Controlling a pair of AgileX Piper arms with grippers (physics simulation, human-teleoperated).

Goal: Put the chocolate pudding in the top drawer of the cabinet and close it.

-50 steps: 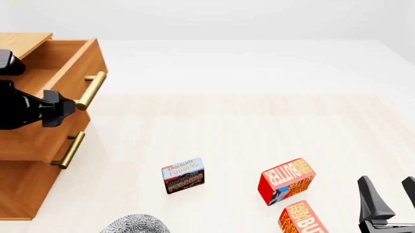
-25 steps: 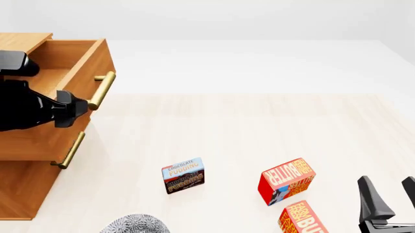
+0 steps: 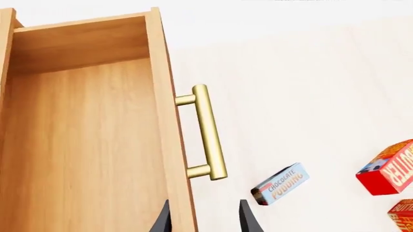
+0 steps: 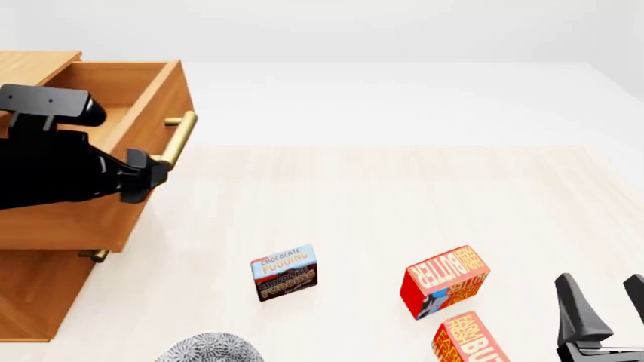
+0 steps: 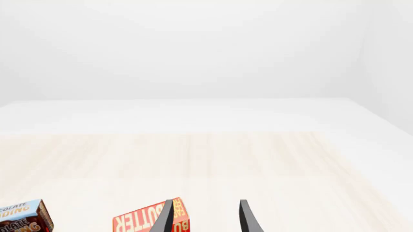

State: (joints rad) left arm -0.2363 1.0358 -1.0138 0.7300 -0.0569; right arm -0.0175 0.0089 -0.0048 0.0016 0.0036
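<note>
the top drawer has slid further out, left tool at its handle.

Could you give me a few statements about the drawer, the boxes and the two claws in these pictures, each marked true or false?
1. The top drawer stands pulled out of the cabinet. True.
2. The chocolate pudding lies inside the drawer. False: it stands on the table, and the drawer's inside looks bare.
3. The right claw holds a butter box. False: it is open and grips nothing.
4. Two butter boxes sit to the right of the pudding in the front view. True.
5. The left claw is open in its wrist view, near the brass handle. True.
</note>
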